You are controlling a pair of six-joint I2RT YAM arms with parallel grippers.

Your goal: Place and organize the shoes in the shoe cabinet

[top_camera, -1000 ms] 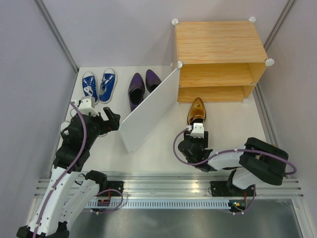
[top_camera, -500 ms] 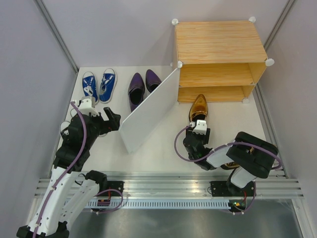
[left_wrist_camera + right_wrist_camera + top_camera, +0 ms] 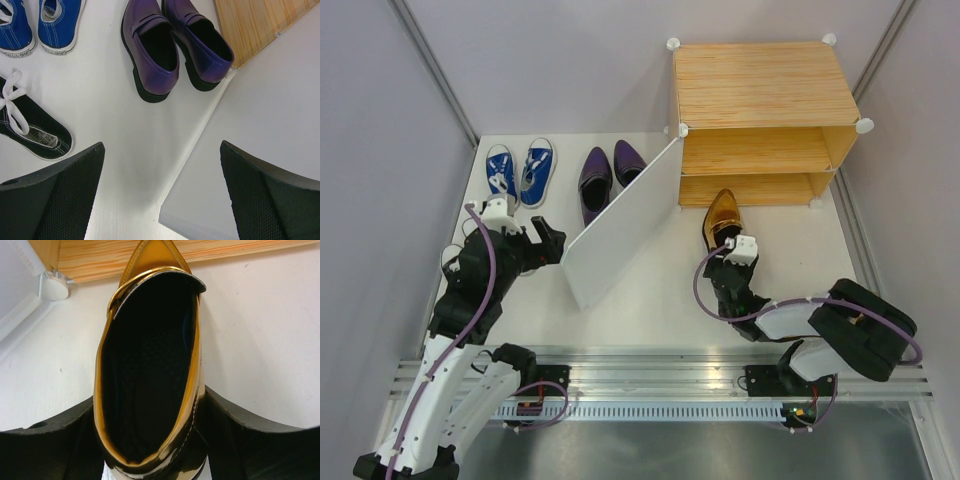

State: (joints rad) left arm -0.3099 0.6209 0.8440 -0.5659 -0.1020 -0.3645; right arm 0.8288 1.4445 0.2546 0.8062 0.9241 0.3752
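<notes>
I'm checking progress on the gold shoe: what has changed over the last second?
The right gripper, closed on the heel of the gold shoe, slid it a little toward the lower shelf of the shoe cabinet. The toe is now about at the opening, and the wrist swung to the right. The open left gripper, the white door, the blue sneakers and the purple shoes stayed put.

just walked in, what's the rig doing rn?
The right gripper is shut on a gold shoe at its heel end, toe pointing at the shoe cabinet's bottom level. The left gripper hangs open beside the white door panel, holding nothing. The purple dress shoes and blue sneakers sit on the table left of the door.
</notes>
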